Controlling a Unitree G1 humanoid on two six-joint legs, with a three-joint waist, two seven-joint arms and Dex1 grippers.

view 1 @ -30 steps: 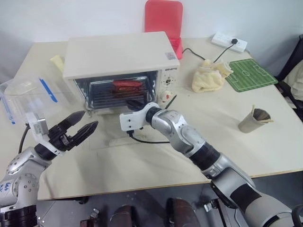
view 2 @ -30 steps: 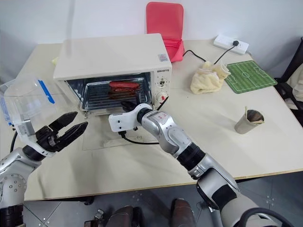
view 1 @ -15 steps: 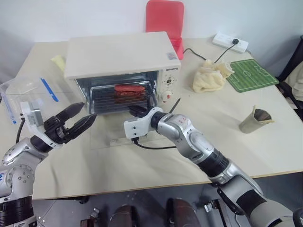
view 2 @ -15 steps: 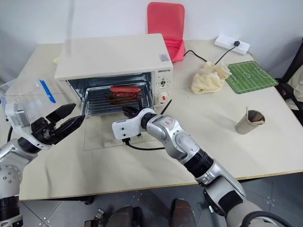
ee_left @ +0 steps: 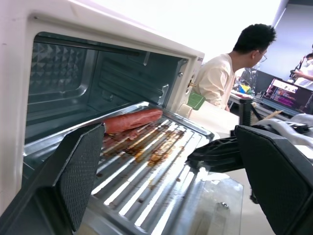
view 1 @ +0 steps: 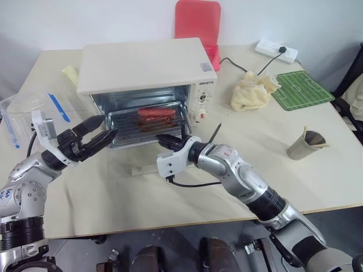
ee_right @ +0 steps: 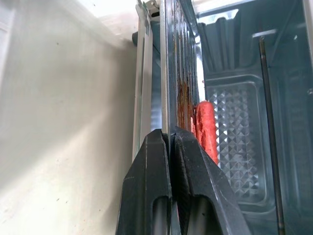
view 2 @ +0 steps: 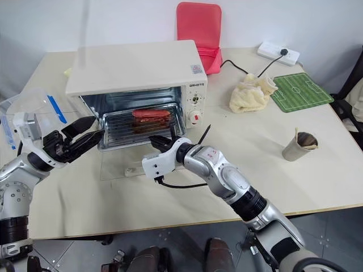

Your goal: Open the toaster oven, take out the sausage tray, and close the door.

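Observation:
The cream toaster oven (view 1: 144,65) stands at the back of the table, its door (view 1: 133,167) dropped flat onto the tabletop. Half out of the opening sits the ribbed silvery sausage tray (view 1: 127,129), with red sausages (view 1: 156,111) at its rear and brown grease marks. My right gripper (view 1: 161,138) is shut on the tray's front rim, right of centre; the right wrist view has both fingers (ee_right: 188,161) pinched on that rim (ee_right: 172,73). My left gripper (view 1: 109,126) is open and hovers just off the tray's front left corner, touching nothing.
A clear plastic box (view 1: 31,113) with a blue strip sits left of the oven. A red container (view 1: 195,25), a cloth (view 1: 252,90), a green mat (view 1: 299,88), a power strip (view 1: 275,51) and a paper cup (view 1: 306,143) lie to the right. A person (ee_left: 220,73) sits beyond.
My right gripper has drawn back toward me with the tray, which now sticks farther out of the oven. My left gripper has risen and moved in toward the tray's left corner.

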